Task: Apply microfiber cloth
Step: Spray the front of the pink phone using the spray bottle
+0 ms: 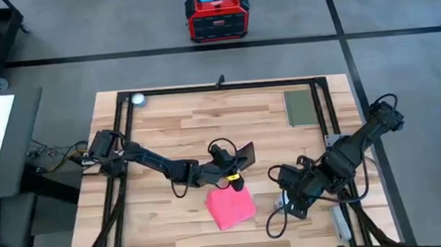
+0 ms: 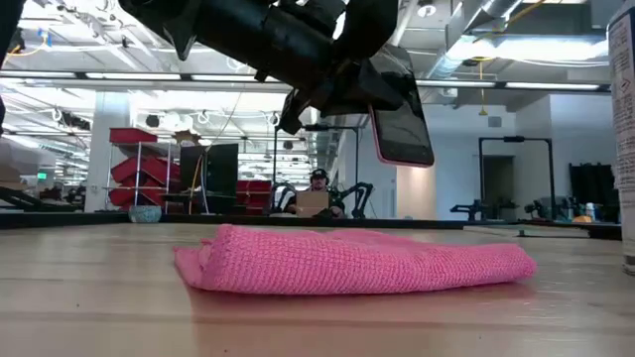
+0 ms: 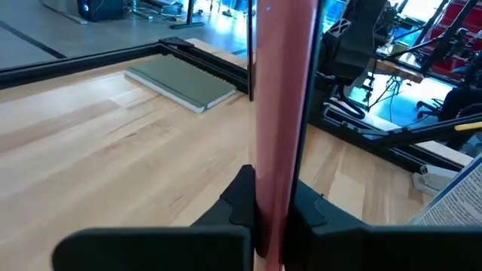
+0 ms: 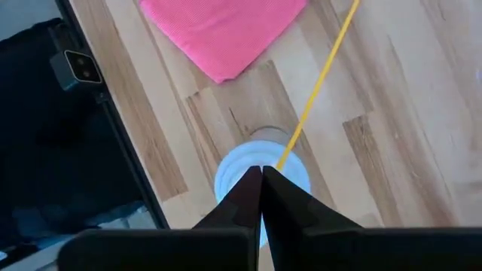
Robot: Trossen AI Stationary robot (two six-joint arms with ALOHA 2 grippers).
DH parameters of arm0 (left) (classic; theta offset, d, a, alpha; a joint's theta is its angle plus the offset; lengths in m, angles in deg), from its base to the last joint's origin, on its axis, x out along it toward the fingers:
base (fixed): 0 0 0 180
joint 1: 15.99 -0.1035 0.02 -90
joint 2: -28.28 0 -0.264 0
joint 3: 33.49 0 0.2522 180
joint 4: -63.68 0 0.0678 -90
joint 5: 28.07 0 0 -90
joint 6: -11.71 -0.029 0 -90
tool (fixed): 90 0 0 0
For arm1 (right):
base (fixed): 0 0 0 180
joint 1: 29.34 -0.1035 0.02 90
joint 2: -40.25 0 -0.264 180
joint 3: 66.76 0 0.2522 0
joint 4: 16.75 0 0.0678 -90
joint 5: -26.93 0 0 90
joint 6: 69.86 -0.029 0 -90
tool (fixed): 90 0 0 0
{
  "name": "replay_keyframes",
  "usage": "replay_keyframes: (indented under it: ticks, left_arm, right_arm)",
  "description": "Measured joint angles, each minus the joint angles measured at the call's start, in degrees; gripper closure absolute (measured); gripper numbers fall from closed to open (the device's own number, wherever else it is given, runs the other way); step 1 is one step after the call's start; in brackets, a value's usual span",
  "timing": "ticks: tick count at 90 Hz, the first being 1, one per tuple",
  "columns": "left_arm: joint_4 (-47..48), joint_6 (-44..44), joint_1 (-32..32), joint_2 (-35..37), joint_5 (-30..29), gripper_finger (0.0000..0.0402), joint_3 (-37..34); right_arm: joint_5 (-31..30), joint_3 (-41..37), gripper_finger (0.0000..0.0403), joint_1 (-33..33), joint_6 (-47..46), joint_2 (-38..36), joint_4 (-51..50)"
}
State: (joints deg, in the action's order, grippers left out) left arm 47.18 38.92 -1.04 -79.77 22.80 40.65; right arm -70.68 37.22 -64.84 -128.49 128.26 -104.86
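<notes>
From my end the left gripper (image 1: 235, 169) is clamped on the phone (image 2: 402, 119) above the cloth (image 1: 229, 206), right gripper (image 4: 260, 181) pinched together nearby.

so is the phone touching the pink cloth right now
Apart. The low view shows the phone held up in the left claw, with clear open space between its lower edge and the microfiber cloth lying on the table.

The whole tabletop (image 1: 167, 135) is seen from straight above. It is crossed level by a low, close camera. Each wrist camera looks past its own fingers. The microfiber cloth (image 1: 230, 206) is shared by three views.
</notes>
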Motion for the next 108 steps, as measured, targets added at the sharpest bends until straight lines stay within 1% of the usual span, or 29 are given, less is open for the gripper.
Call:
replay_keyframes:
  ticks: [21,31,46,108]
  left_arm:
    - [-0.02,-0.41,0.09,0.0,-0.16,0.0399,0.0]
    - [-0.07,-0.62,0.07,0.0,-0.18,0.0399,0.0]
    - [-0.04,-0.67,0.1,0.0,-0.2,0.0399,0.0]
    - [-0.07,-0.81,0.1,0.0,-0.18,0.0399,0.0]
  right_arm:
    - [-0.1,0.39,0.0403,0.33,0.71,0.03,-0.64]
    - [-1.36,1.17,0.0403,0.48,1.71,0.11,-1.28]
    - [-1.95,1.66,0.0403,0.79,1.7,0.15,-3.91]
    - [-1.44,1.79,0.0403,0.35,-0.1,0.28,-3.02]
